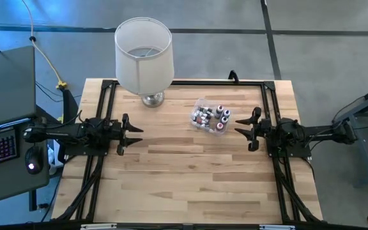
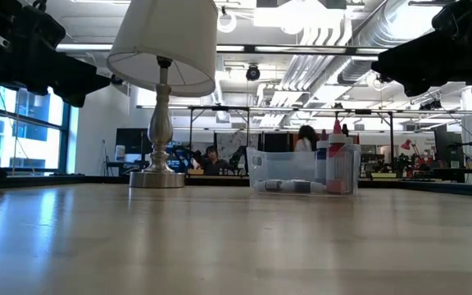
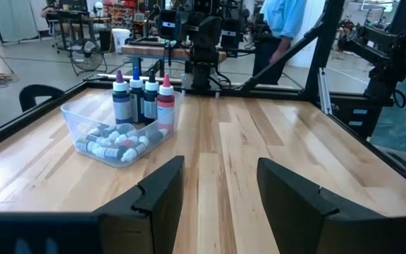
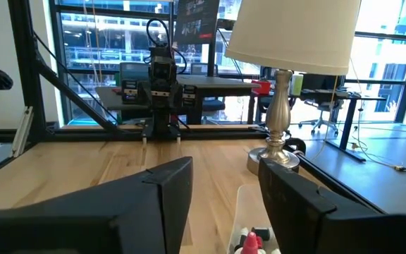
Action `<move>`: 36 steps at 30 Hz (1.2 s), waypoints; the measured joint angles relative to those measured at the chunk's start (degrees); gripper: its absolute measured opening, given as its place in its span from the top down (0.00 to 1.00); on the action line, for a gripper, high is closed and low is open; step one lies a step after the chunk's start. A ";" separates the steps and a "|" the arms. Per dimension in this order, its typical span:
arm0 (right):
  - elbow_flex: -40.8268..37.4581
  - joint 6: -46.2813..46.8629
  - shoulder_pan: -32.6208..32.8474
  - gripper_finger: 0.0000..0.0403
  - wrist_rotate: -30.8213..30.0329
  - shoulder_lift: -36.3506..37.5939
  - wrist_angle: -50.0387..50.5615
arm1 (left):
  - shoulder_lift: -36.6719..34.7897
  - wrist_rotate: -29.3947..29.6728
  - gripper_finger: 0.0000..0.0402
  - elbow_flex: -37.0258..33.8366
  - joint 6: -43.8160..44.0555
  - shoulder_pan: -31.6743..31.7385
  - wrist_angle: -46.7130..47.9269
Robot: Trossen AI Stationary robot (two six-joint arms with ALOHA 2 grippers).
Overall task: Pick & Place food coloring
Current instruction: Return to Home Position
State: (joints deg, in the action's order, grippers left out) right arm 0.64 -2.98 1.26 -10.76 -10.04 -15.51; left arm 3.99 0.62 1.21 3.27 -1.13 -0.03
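Note:
The food coloring bottles [image 1: 211, 117] fill a clear plastic tub [image 1: 197, 107] on the table's far middle, right of centre. In the left wrist view several small ones lie in a heap [image 3: 115, 144] and four taller ones [image 3: 144, 97] stand upright behind them. The low view shows the tub [image 2: 281, 168] resting on its base. My left gripper [image 1: 139, 135] is open at the table's left, raised, pointing right. My right gripper [image 1: 238, 128] is open at the right, raised, close beside the tub, pointing left. Neither touches anything.
A table lamp with a white shade [image 1: 144, 53] and silver base [image 1: 152, 99] stands at the far edge, left of the tub. A black frame [image 1: 184, 82] runs round the table. Bare wood [image 1: 190, 172] lies between and in front of the arms.

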 joint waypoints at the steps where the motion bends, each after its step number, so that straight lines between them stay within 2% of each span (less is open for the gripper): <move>1: 0.00 0.00 -0.01 0.61 0.02 0.00 0.00 | 0.00 0.00 0.56 0.00 0.00 -0.01 0.00; 36: 0.00 0.00 -0.01 0.61 0.01 0.00 0.00 | 0.02 0.02 0.56 0.00 0.02 -0.02 0.09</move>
State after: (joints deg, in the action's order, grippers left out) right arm 0.64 -2.98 1.26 -10.75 -10.04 -15.51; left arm 4.01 0.64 1.21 3.29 -1.14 0.05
